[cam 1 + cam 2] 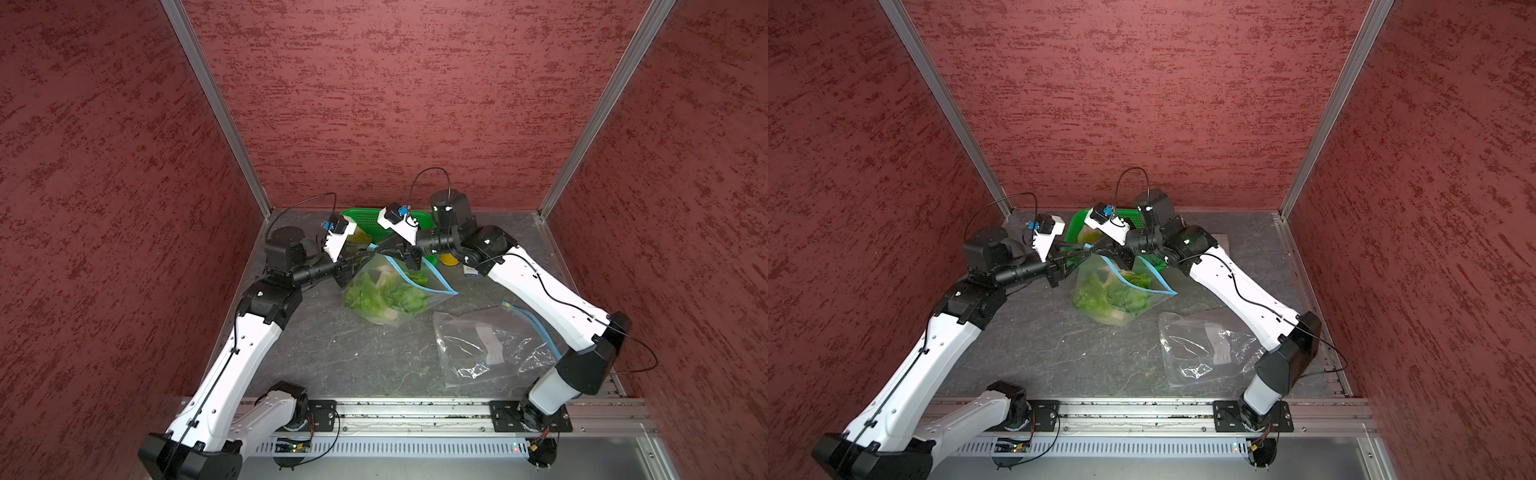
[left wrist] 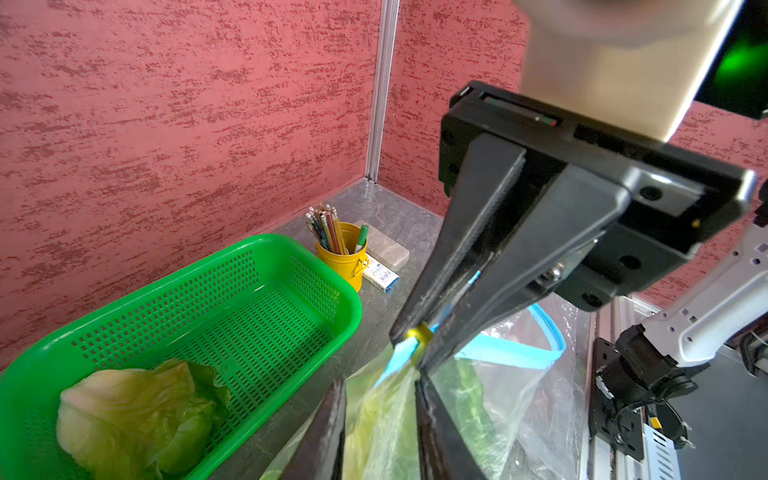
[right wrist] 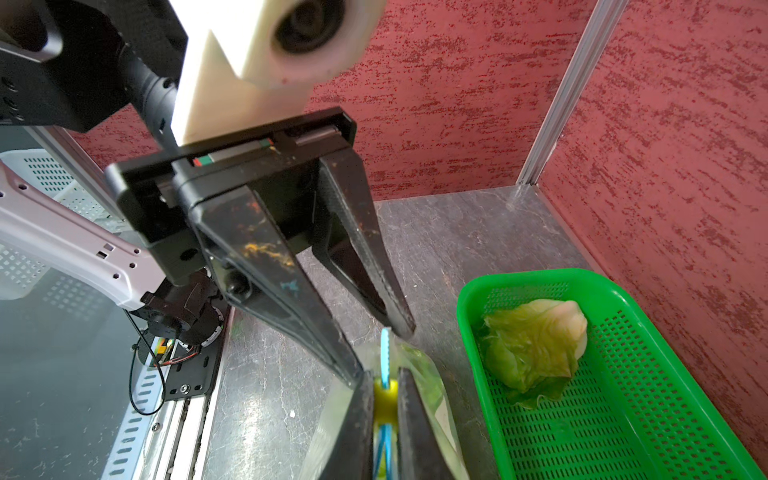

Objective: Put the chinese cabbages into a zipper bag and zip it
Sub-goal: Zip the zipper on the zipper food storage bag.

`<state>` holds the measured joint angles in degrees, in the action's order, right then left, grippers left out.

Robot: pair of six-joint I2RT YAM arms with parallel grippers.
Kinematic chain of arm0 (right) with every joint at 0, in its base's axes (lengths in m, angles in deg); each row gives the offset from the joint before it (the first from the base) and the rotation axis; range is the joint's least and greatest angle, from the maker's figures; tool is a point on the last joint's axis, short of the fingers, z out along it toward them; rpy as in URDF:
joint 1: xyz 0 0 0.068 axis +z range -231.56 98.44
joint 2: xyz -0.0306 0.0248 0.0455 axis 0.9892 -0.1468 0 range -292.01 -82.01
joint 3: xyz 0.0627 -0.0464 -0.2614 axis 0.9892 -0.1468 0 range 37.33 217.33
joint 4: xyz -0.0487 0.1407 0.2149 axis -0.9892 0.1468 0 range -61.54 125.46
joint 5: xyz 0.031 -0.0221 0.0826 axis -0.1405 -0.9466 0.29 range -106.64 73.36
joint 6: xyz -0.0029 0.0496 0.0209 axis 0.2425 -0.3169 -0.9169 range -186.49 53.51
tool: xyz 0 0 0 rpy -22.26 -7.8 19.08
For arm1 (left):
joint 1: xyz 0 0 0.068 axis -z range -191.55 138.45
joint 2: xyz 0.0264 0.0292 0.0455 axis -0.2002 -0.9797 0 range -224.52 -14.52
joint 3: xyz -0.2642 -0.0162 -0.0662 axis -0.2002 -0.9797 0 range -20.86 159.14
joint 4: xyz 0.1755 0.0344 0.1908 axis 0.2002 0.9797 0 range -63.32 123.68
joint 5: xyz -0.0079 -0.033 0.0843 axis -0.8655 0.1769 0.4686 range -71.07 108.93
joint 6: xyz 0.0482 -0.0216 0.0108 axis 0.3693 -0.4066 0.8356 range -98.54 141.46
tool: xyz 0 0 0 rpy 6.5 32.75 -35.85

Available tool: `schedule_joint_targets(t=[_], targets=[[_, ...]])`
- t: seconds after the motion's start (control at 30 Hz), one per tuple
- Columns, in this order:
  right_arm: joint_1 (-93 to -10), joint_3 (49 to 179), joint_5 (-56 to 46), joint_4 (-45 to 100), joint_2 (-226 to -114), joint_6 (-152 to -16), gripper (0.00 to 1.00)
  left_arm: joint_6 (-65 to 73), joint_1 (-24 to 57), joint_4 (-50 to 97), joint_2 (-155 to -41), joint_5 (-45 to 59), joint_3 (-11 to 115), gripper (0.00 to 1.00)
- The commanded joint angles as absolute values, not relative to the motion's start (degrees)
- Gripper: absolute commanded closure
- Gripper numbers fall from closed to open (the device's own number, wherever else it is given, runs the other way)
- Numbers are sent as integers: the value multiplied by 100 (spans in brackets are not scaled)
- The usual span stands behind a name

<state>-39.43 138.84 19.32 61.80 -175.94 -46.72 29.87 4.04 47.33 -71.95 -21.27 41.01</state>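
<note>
Left wrist | right fingers (image 2: 465, 232) pinch bag slider (image 2: 420, 333) | left fingers (image 3: 274, 266) parted | box (image 2: 380, 274) label blurred

Both top views look down from high above the near edge of the table (image 1: 332, 353), facing the back wall (image 1: 415, 104). They are far off, so the left arm (image 1: 232, 374) and right arm (image 1: 552, 299) show almost whole. The left wrist camera sits right behind the left gripper (image 2: 380, 386) and looks very close at the right gripper (image 2: 415, 343). The right wrist camera looks back the other way. Both wrist views share the green basket (image 2: 257, 237) and the top of the zipper bag (image 2: 498, 395).
</note>
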Motion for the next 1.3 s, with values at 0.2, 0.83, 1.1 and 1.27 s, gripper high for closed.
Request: schedule_joint_targets(t=[0.2,0.83,1.1,1.27], targets=[[-3911,14038,2141,5975,-17403,-4709,93,3281,436,4776,-7074,-2258,4094,80],[-3982,13537,1838,5770,-17137,-4856,93,2875,444,4040,-6818,-2378,3986,100],[-4082,13302,1790,5733,-16970,-4964,92,2720,421,3887,-6550,-2174,3953,100],[-4145,13071,1755,5681,-16842,-5067,92,2637,412,3836,-6343,-2083,3939,100]])
